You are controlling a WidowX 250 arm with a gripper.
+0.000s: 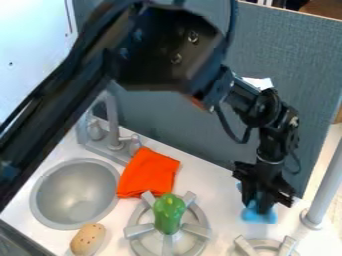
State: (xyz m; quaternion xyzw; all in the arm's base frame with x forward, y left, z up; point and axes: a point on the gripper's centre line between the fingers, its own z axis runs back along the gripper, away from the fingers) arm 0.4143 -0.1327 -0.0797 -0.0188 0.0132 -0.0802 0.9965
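Note:
The black gripper (pixel 258 204) points down at the right side of the white counter, right over a light blue object (pixel 259 216) that looks soft. It hides the upper part of this object, and a bit of blue also shows at its left edge. Left of it, a green pepper (pixel 169 214) lies on the grey burner grate. An orange cloth (pixel 148 172) is spread behind the pepper, between the sink and the burner. At the front left, a tan potato-like object with dark spots (pixel 88 238) rests near the sink.
A round grey sink (pixel 75 194) with a grey faucet (pixel 113 122) is at the left. Another burner (pixel 266 246) is at the bottom right, near a grey post (pixel 324 185). The grey-blue panel (pixel 294 65) stands along the counter's back edge.

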